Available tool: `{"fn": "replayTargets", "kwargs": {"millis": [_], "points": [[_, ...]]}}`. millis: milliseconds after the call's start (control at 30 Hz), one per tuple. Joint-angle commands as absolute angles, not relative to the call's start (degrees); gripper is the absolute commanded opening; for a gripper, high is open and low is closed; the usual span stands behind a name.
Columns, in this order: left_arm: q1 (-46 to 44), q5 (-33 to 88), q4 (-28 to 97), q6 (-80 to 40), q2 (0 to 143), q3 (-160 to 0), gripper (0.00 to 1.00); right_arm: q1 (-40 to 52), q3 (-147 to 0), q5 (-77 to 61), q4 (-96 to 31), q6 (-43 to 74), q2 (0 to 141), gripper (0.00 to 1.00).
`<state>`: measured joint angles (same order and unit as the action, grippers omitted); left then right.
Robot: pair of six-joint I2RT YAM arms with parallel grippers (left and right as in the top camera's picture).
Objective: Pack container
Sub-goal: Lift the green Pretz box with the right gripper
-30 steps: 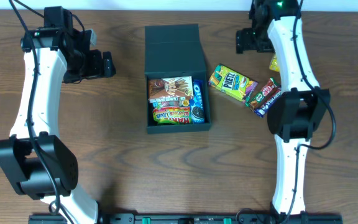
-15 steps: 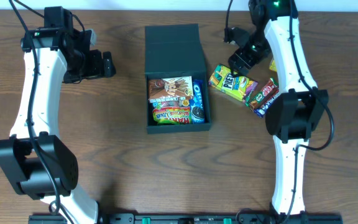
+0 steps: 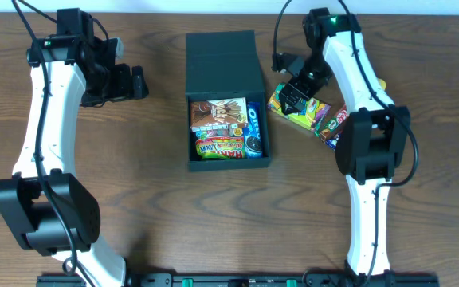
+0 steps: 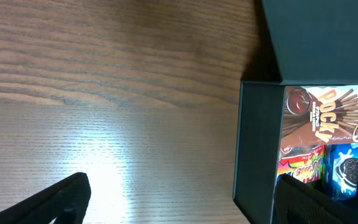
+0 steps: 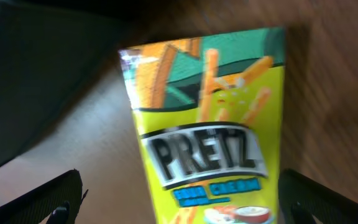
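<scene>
Dark brown wood-grain tabletop (image 3: 158, 219) fills nearly everything, with only a pale strip along its far edge in the overhead view. The left wrist view adds a bright patch of glare on the grain.

From overhead, the container (image 3: 228, 164) sits mid-table towards the far side. It is a matte teal-black box whose hinged lid (image 3: 224, 64) is folded back flat towards the far edge. Inside lie a Pocky box (image 3: 217, 114), an Oreo packet (image 3: 254, 119) at its right, and a green-and-red sweets packet (image 3: 220, 147) below them. Together they cover most of the floor.

Only the overhead view shows both arms at once. The left gripper (image 3: 138, 82) hangs well left of the container. The right gripper (image 3: 292, 96) is over the near end of a Pretz box (image 3: 305, 113), which lies just right of the container. A brown-and-red snack bar (image 3: 337, 119) lies against the Pretz box's right side.

The left wrist view makes the Pocky lettering readable and shows the container's thick left wall. The left gripper's dark fingers (image 4: 55, 199) sit at the bottom corners, spread wide with nothing between them.

The right wrist view is blurred but close. The yellow-green Pretz box, with its pretzel sticks and bold lettering, fills the frame, and the container's dark side is at upper left. The right gripper's fingers (image 5: 328, 199) stand parted at either lower corner, with the Pretz box lying between them and not gripped.
</scene>
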<state>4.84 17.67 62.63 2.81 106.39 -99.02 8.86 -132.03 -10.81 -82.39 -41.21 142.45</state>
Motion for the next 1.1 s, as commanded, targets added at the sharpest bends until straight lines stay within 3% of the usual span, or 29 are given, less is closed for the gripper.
{"fn": "replayTargets", "kwargs": {"millis": [0, 1067], "points": [[5.23, 17.82, 62.81, 2.15, 105.65, -99.09, 0.96, 9.19, -131.63, -8.05, -80.93, -40.29, 141.10, 0.99], [5.23, 17.45, 62.81, 2.15, 105.65, -99.09, 0.96, 10.48, -122.76, -4.67, -71.09, -40.51, 141.14, 0.96]]}}
